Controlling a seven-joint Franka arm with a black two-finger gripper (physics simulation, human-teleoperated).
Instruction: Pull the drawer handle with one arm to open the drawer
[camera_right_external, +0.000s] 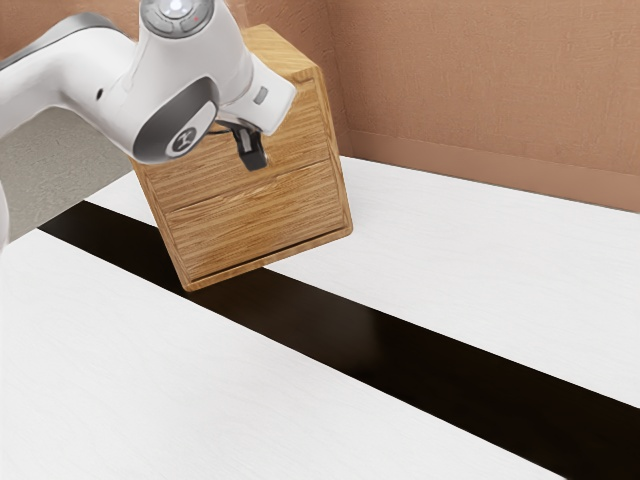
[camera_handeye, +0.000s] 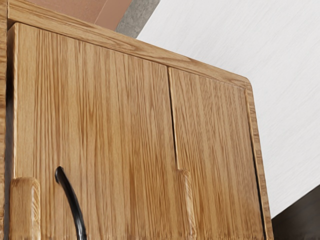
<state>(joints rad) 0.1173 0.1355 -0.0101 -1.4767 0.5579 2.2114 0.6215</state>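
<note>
The drawer cabinet stands on the table's black stripe. My claw hangs at its upper drawer front; whether spread or pressed together I cannot tell. I should centre on the black handle, pinch it squarely, then pull straight out.

Illumination is bright, even and diffuse, arriving from above. The white arm shades to soft grey along its underside, behind the gripper.
</note>
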